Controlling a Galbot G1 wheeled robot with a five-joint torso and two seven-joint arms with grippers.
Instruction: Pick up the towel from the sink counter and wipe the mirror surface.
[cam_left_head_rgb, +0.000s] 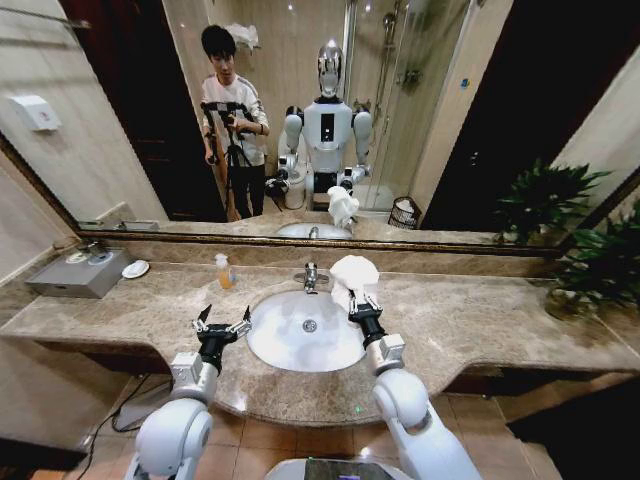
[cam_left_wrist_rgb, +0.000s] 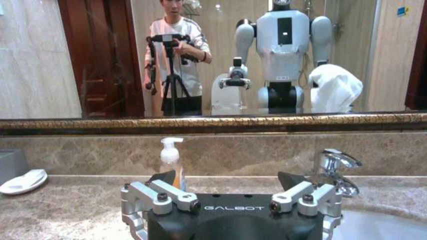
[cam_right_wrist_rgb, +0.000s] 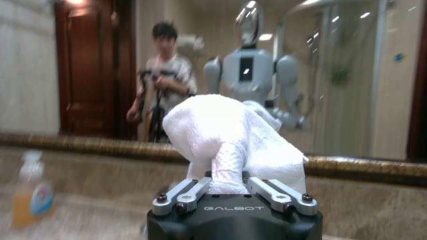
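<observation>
One towel held up, one hand idle

One white terry towel (cam_left_head_rgb: 352, 274) is pinched at its lower end in the right hand (cam_left_head_rgb: 358, 303), bunched into a soft rounded lump that stands above the fingers, over the far right rim of the basin (cam_left_head_rgb: 305, 330) and close to the mirror (cam_left_head_rgb: 400, 120). The left hand (cam_left_head_rgb: 221, 326) hovers well above the desk (cam_left_head_rgb: 470, 325) at the basin's left side, fingers spread wide and holding nothing. The desk is mottled beige-brown marble with a curved front; the basin is white and oval, with one chrome faucet (cam_left_head_rgb: 310, 277) behind it. One pump bottle (cam_left_head_rgb: 223, 271) of orange liquid stands left of the faucet. The mirror's thin frame is dark gold.
</observation>
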